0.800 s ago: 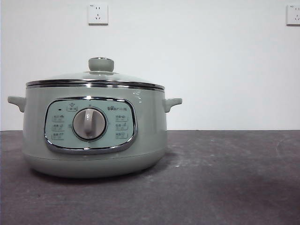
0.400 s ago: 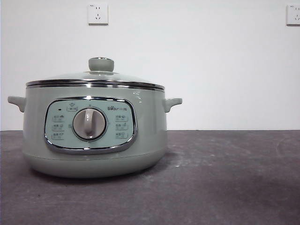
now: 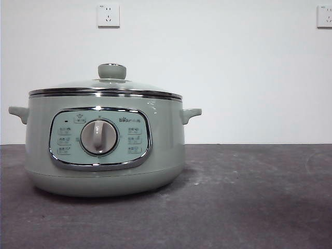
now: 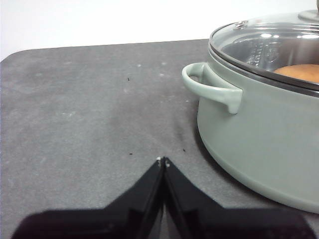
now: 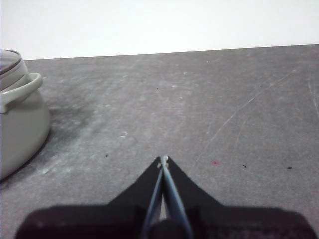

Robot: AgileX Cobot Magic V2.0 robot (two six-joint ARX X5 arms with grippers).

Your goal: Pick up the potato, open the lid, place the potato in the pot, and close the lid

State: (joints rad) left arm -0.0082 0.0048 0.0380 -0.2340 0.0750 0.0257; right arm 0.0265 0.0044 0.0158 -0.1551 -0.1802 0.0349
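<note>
Left gripper (image 4: 163,162) closed, empty | pot (image 4: 259,124) beside it, lid (image 4: 269,42) on, potato (image 4: 301,72) inside

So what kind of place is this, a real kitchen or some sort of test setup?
Probably a lab-style test bench, not a home kitchen: the pot sits alone on a scuffed dark grey table against a bare white wall with two power sockets.

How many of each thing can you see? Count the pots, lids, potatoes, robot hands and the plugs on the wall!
Pot: 1
Lid, sitting on the pot: 1
Potato, inside the pot under the glass: 1
Robot hands, left hand and right hand, both shut and holding nothing: 2
Wall sockets: 2
Total: 7
</note>
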